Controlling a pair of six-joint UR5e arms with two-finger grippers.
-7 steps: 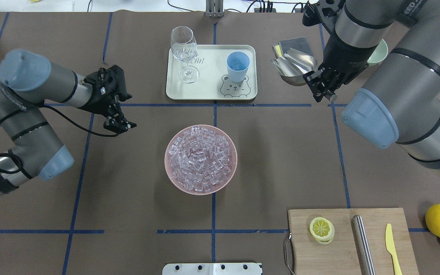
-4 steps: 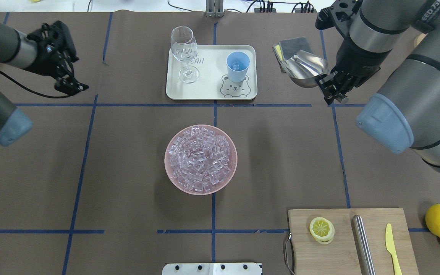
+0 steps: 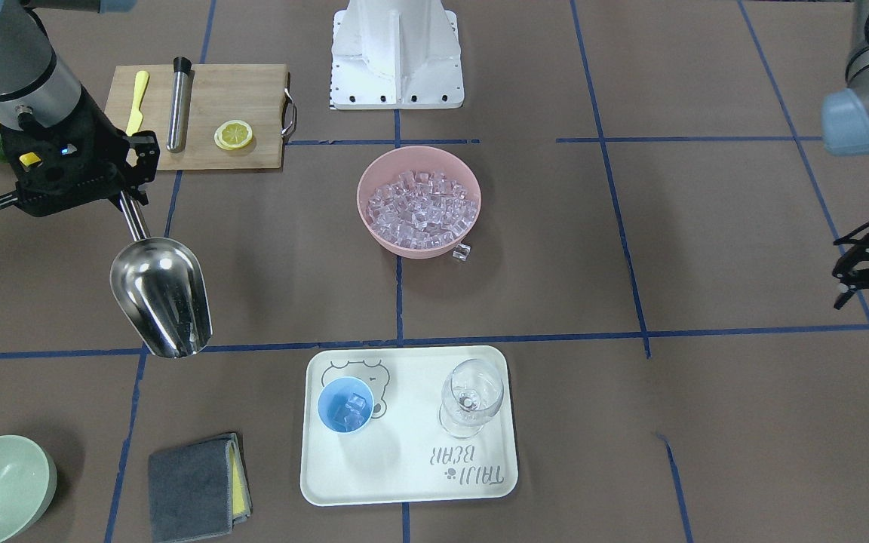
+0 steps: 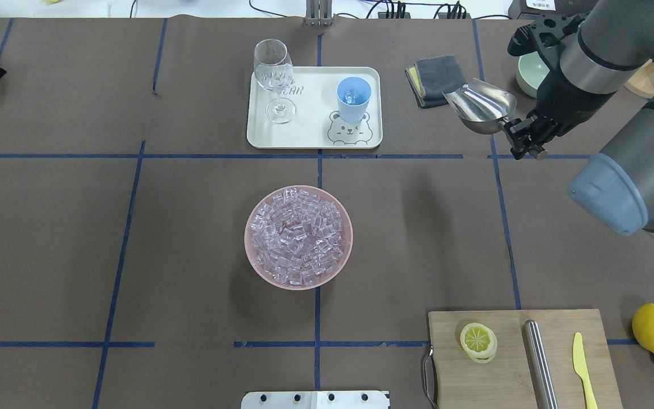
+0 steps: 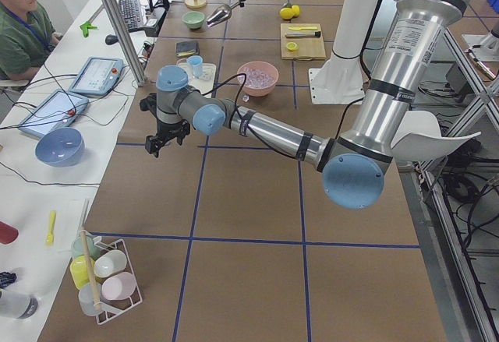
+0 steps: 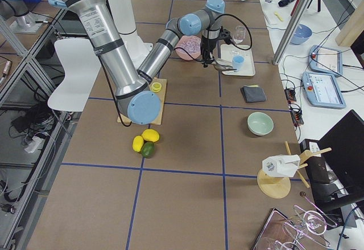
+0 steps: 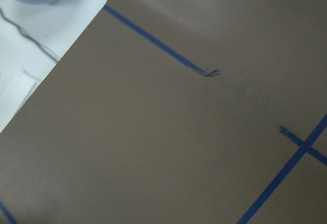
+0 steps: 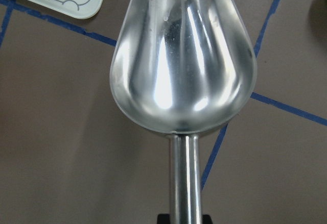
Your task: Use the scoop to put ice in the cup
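Note:
My right gripper is shut on the rod handle of the steel scoop, held in the air to the right of the tray. In the right wrist view the scoop's trough is empty. The light-blue cup stands on the tray and holds a few ice cubes. The pink bowl at the table's middle is heaped with ice. One loose cube lies on the table beside the bowl. My left gripper is open and empty, far off at the table's left edge.
The cream tray also carries a clear stemmed glass. A grey cloth and a pale green bowl lie behind the scoop. A cutting board holds a lemon slice, a steel cylinder and a yellow knife; lemons lie beside it.
My right gripper has carried the scoop to the right, away from the tray. My left arm has swung far to the left, almost out of the overhead view.

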